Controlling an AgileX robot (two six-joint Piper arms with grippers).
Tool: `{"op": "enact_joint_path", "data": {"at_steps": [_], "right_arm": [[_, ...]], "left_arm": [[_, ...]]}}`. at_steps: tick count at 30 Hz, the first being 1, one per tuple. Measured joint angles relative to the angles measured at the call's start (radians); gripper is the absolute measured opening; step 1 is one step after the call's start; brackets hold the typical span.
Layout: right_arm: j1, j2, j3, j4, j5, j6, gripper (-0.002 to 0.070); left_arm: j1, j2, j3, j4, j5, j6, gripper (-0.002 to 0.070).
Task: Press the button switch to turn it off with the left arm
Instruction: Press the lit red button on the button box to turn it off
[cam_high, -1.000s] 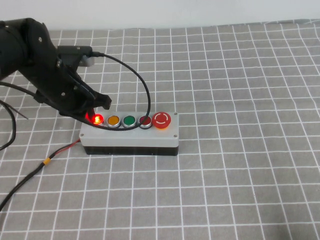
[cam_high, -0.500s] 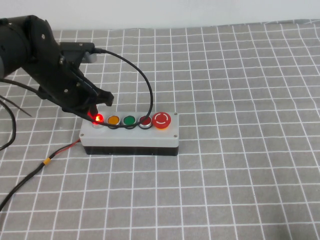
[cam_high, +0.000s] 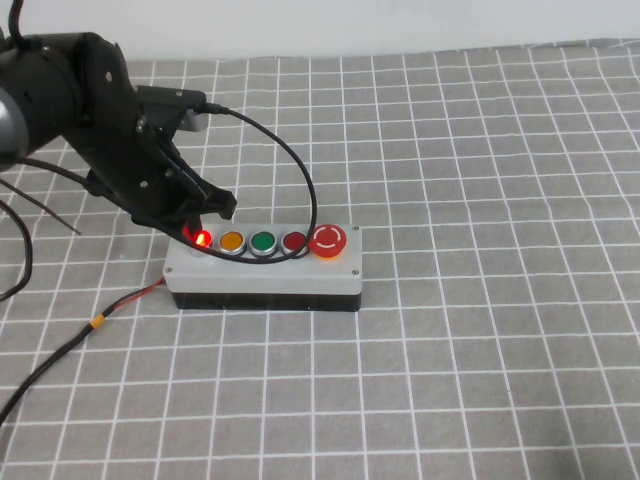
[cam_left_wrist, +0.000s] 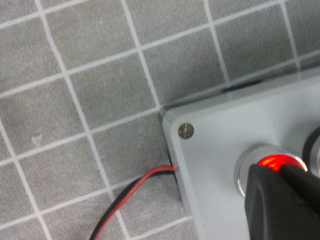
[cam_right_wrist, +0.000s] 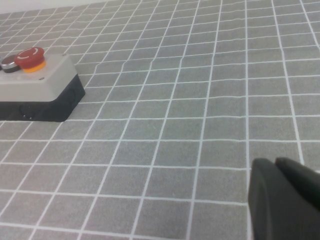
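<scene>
The grey gridded surface (cam_high: 480, 150) carries one thing that matters: the switch box (cam_high: 262, 272), lying near its middle with a row of five buttons along its top. My left arm reaches over the box's left end. My left end effector (cam_left_wrist: 280, 175) is clenched, its fingertips pressed together into one blunt tip that overlaps the edge of the lit red button (cam_high: 202, 238). I cannot tell whether it touches the cap. My right end effector (cam_right_wrist: 279, 172) is also clenched and empty, parked low over the surface well to the right of the box.

The lamp glows, so I judge the switch not yet off. To press well, I should centre the tip on the cap, since it looks set toward one edge, then push straight down so it does not skid onto the orange button (cam_high: 231, 241) just beside it. My black cable (cam_high: 290, 170) drapes along the button row, so I should avoid dragging it.
</scene>
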Motion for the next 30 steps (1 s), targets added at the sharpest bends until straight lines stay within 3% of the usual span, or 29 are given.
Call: {"op": "enact_joint_path", "data": {"at_steps": [17, 26, 30], "right_arm": [[0.0, 0.0, 0.0, 0.0, 0.0, 0.0, -0.0017], [0.0, 0.0, 0.0, 0.001, 0.0, 0.0, -0.0017], [0.0, 0.0, 0.0, 0.001, 0.0, 0.0, -0.0017]], "left_arm": [[-0.004, -0.101, 0.027, -0.004, 0.0, 0.033, -0.0003], [-0.004, -0.444, 0.25, -0.025, -0.235, 0.064, -0.0003], [-0.004, -0.63, 0.421, -0.107, -0.393, 0.072, -0.0003]]}}
